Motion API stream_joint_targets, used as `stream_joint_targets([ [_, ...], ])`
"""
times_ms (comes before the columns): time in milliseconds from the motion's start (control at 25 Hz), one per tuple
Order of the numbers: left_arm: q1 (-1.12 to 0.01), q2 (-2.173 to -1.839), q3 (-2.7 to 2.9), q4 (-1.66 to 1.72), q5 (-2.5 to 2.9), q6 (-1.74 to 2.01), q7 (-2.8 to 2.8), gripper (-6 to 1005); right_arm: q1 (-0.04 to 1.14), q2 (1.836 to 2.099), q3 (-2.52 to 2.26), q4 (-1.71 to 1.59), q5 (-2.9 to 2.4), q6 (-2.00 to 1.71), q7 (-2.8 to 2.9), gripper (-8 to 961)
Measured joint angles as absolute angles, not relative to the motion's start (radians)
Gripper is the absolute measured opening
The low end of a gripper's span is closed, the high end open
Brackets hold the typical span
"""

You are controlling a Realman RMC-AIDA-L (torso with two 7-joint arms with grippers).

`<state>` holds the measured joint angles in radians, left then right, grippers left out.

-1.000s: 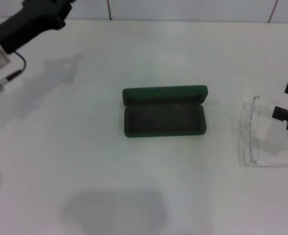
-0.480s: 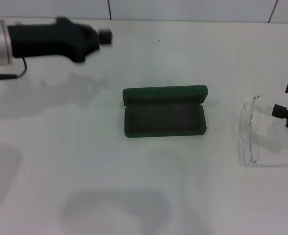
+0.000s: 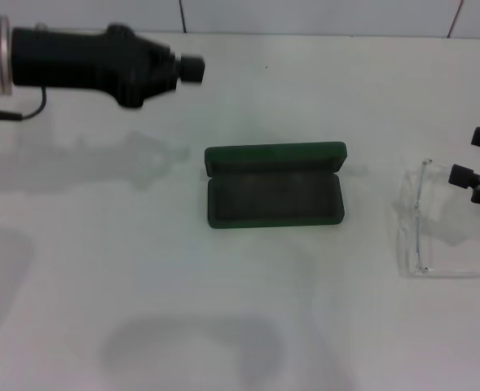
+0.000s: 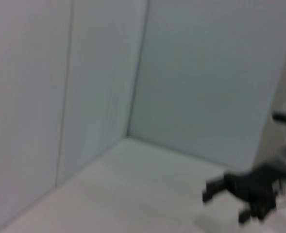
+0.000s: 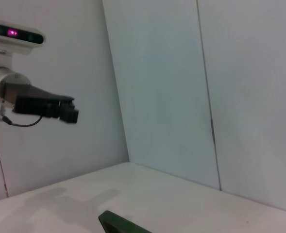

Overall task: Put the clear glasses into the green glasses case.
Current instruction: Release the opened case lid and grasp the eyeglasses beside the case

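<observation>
The green glasses case (image 3: 274, 195) lies open in the middle of the table, lid tipped back, dark lining showing; a corner of the case (image 5: 114, 223) shows in the right wrist view. The clear glasses (image 3: 420, 232) lie on the table at the right, well apart from the case. My right gripper (image 3: 473, 155) hovers open over the glasses' far side, nothing between its fingers; the left wrist view shows the right gripper (image 4: 224, 205) far off. My left gripper (image 3: 192, 69) hangs above the table's back left, pointing right; the right wrist view shows the left gripper (image 5: 71, 114) too.
The white table (image 3: 142, 285) carries only the case and the glasses. White wall panels stand at the back and sides. The left arm's black body stretches across the back left, above the surface.
My left arm has swung in from the upper left corner and now reaches level toward the right. The right gripper has shifted slightly back. Case and glasses have stayed in place.
</observation>
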<state>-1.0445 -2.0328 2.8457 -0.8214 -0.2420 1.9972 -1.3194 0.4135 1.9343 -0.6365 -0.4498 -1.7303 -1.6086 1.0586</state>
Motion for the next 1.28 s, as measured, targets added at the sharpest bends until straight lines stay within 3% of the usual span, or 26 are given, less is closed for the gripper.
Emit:
stream_joint_targets([
  [360, -1.02, -2.07, 2.845, -0.726, -0.693, 1.953, -1.423, 2, 0.427, 1.937, -0.637, -0.448, -1.73, -1.614, 1.039, 703],
  [800, -0.949, -2.054, 2.844, -0.379, -1.384, 1.89, -1.538, 2, 0.425, 1.944, -0.637, -0.442, -1.733, -1.608, 1.016, 702],
  [920, -0.924, -2.065, 2.844, -0.352, -1.512, 1.85, -1.733, 3, 0.418, 1.94, -0.634, -0.442, -1.733, -1.608, 1.016, 701],
  [1280, -0.882, -2.076, 2.845, -0.407, -1.383, 1.659, -2.094, 3, 0.414, 1.936, -0.635, -0.44, -1.734, -1.609, 1.015, 700],
])
